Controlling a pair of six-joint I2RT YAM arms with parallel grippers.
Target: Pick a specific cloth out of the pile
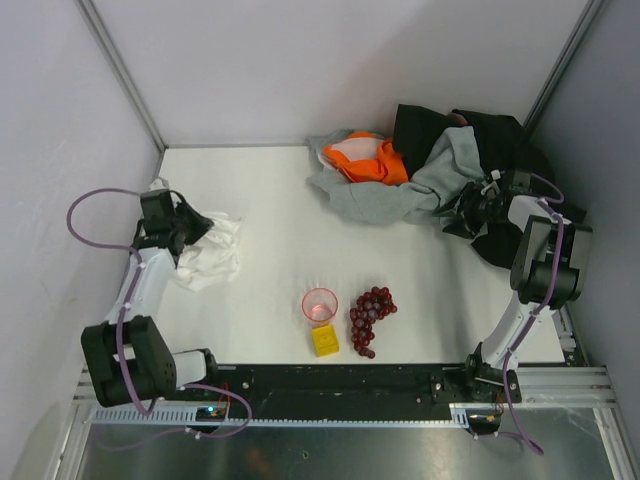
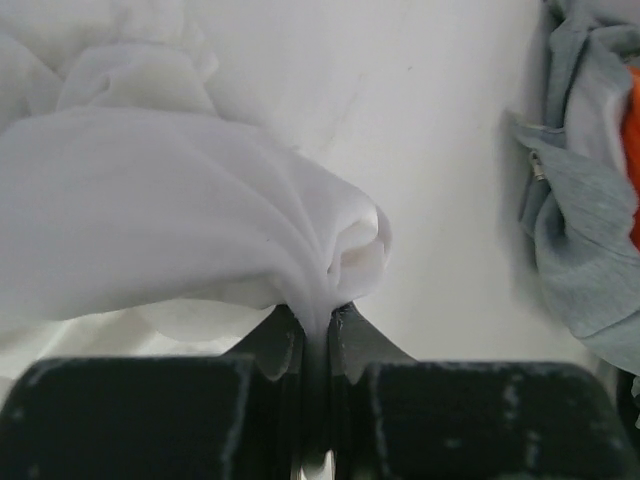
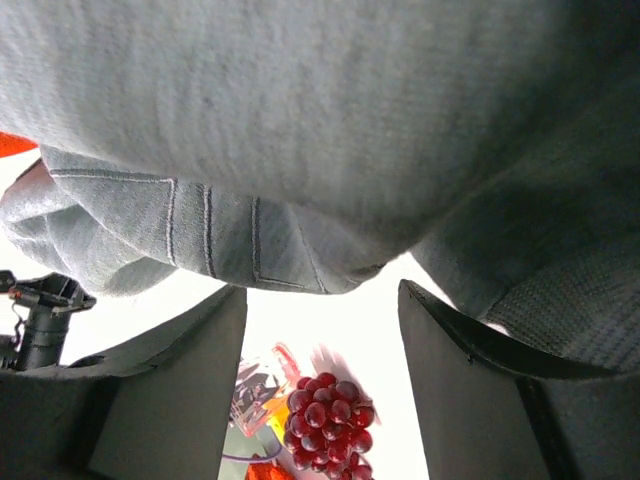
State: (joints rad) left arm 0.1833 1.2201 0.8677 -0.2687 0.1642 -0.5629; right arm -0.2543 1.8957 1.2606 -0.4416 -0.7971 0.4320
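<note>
The left jaws are clamped together on a pinched fold of the cloth (image 2: 180, 210). The white fabric bunches out just ahead of the left gripper (image 2: 318, 322) and spreads to one side of it over the table (image 1: 270, 230). The cloth lies well apart from the pile (image 1: 440, 160), whose grey edge shows far off beyond those jaws. The right jaws stand apart at the near side of the pile, with the hem of the grey sweatshirt (image 3: 300, 120) sagging across the gap just ahead of the right gripper (image 3: 320, 292). The fingers (image 3: 190, 370) seem not to touch the fabric, though the close view leaves that unsure. Through the gap between the open jaws, farther off, sit the red grapes (image 3: 325, 410) and the pink cup (image 3: 255, 390).
</note>
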